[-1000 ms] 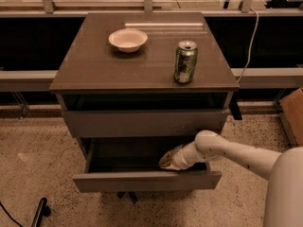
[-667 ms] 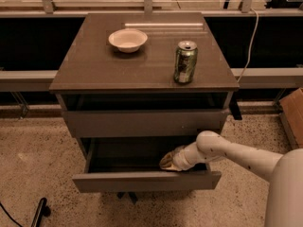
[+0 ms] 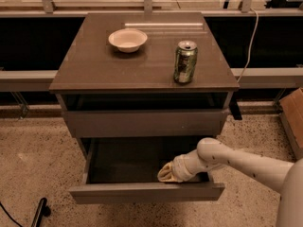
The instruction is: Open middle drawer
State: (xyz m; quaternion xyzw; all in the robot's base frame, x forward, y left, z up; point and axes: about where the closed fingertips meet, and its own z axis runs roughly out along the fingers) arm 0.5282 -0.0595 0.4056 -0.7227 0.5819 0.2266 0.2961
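The middle drawer (image 3: 147,193) of the grey-brown cabinet is pulled well out toward me, and its dark inside is open to view. Its flat front runs along the bottom of the view. My gripper (image 3: 165,174) reaches in from the right on a white arm (image 3: 236,162). It sits inside the drawer at the right, just behind the front panel and touching its inner edge. The top drawer (image 3: 144,122) above is taller-fronted and stands slightly out from the cabinet. The lowest drawer is hidden beneath the open one.
On the cabinet top (image 3: 94,70) stand a white bowl (image 3: 127,39) at the back left and a green can (image 3: 184,62) at the right. A cable (image 3: 250,41) hangs at the right. A cardboard box (image 3: 292,117) sits at the far right on the speckled floor.
The middle drawer has slid further out toward me. My gripper has moved the same way with it, staying behind the front panel.
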